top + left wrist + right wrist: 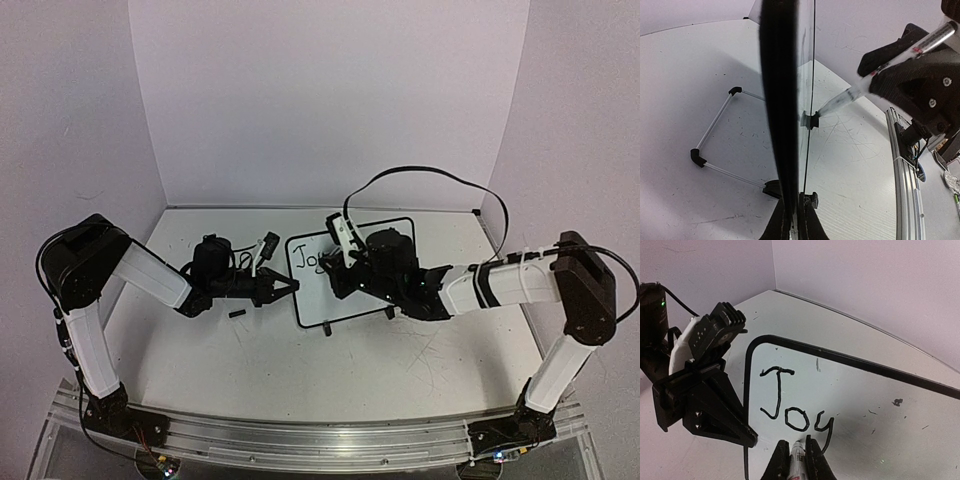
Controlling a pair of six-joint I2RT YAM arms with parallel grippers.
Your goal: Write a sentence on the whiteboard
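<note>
Whiteboard [312,300] is noted standing on edge on the table [300,380], between the two grippers: a white face in a thin black frame with rounded corners, propped from behind on a wire stand [715,135] with black corner pieces. Black handwritten lettering [792,410] reading "Joy" is seen at the upper left of the face. The rest of the face is unwritten, with a few small dark specks. A small black object [236,314] is seen lying on the table just below the left gripper [292,288]. The left gripper is observed closed down on the board's left frame edge, one finger on each side of the board. The right gripper [797,455] is observed clamped on a marker [798,460], which is held lengthwise between the fingers. The marker tip is set against the board face straight ahead of the fingertips, just below the "o" and "y".
</note>
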